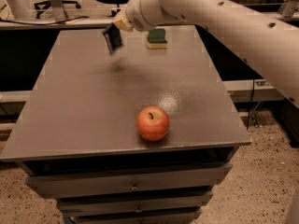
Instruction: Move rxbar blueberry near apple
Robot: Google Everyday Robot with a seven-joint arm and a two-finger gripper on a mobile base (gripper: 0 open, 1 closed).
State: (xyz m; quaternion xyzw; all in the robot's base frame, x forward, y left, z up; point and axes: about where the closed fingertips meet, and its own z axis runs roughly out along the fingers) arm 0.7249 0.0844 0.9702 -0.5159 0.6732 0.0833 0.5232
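The apple [153, 123] is red-orange with a dark stem and sits near the front edge of the grey table [84, 106]. My gripper [116, 31] is at the end of the white arm, above the far left part of the table. It is shut on the rxbar blueberry [112, 38], a dark navy wrapper that hangs down from the fingers, lifted clear of the tabletop with its shadow below. The bar is well behind and to the left of the apple.
A green-topped yellow sponge [157, 38] lies at the far edge of the table, right of the gripper. The white arm [224, 22] spans the upper right. Drawers [133, 185] sit under the tabletop. Office chairs stand behind.
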